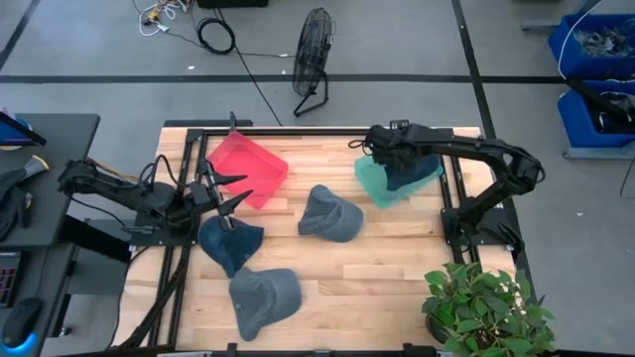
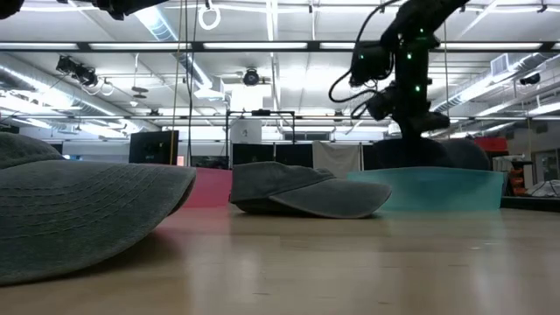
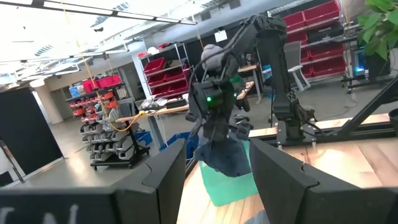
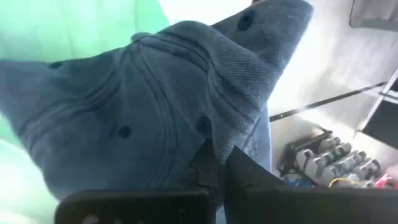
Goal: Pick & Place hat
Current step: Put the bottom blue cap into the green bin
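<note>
Several blue denim hats are in view. One hat (image 1: 409, 175) is in my right gripper (image 1: 389, 151) over the teal tray (image 1: 375, 186). It also shows in the left wrist view as a hanging hat (image 3: 225, 155) and fills the right wrist view (image 4: 143, 106). Three hats lie flat on the table: a middle hat (image 1: 330, 213), a near hat (image 1: 263, 296), and a left hat (image 1: 230, 244). My left gripper (image 1: 230, 193) hovers open above the left hat, between it and the red tray (image 1: 248, 167), touching nothing. Its fingers (image 3: 163, 180) frame the left wrist view. My right gripper is shut on a raised fold of the hat's crown cloth (image 4: 211, 140), pinched between the two fingers (image 4: 239, 171). It comes from above, pointing down. The hat hangs below the fingers (image 3: 227, 163), its lower part down inside the teal tray (image 2: 455, 156).
The red tray (image 2: 206, 188) and teal tray (image 2: 437, 188) sit along the far side of the table. A potted plant (image 1: 486, 307) stands at the near right corner. Black frame rails (image 1: 179, 258) run along the table's left and right edges. Bare wood lies between the middle hat and the plant.
</note>
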Robot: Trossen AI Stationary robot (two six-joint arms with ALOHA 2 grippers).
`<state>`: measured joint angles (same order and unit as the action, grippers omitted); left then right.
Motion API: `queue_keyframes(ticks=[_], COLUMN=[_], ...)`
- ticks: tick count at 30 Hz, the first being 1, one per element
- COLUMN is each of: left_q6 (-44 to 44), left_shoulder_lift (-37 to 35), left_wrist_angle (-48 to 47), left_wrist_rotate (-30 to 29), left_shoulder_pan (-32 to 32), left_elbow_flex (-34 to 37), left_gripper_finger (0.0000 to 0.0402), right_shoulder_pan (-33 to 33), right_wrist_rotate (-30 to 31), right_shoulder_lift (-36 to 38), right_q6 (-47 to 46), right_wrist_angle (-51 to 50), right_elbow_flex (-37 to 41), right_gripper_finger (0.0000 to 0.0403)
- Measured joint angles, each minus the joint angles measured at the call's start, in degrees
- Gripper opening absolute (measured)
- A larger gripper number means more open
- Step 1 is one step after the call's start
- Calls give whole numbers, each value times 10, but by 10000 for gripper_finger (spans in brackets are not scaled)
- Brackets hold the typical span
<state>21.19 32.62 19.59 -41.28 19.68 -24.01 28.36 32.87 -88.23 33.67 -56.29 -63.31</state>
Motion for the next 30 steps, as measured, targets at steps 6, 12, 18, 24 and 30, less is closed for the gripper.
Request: queue_keyframes(ticks=[6,12,18,24,30], left_q6=[0,0,0,0,0], left_shoulder_lift=[0,0,0,0,0], left_wrist_angle=[0,0,0,0,0], left_wrist_rotate=[0,0,0,0,0], left_shoulder_pan=[0,0,0,0,0], left_elbow_flex=[0,0,0,0,0], left_gripper_finger=[181,181,181,181,181], right_shoulder_pan=[1,-1,0,-5,-38], right_wrist_rotate=[-98,-99,-95,-129,-139], right_shoulder_lift=[0,0,0,0,0], right_q6=[27,20,-8,-18,-49], right_wrist_angle=[40,70,61,38,-17], right_elbow_flex=[35,36,36,36,28], right_gripper_finger=[10,14,47,92,115])
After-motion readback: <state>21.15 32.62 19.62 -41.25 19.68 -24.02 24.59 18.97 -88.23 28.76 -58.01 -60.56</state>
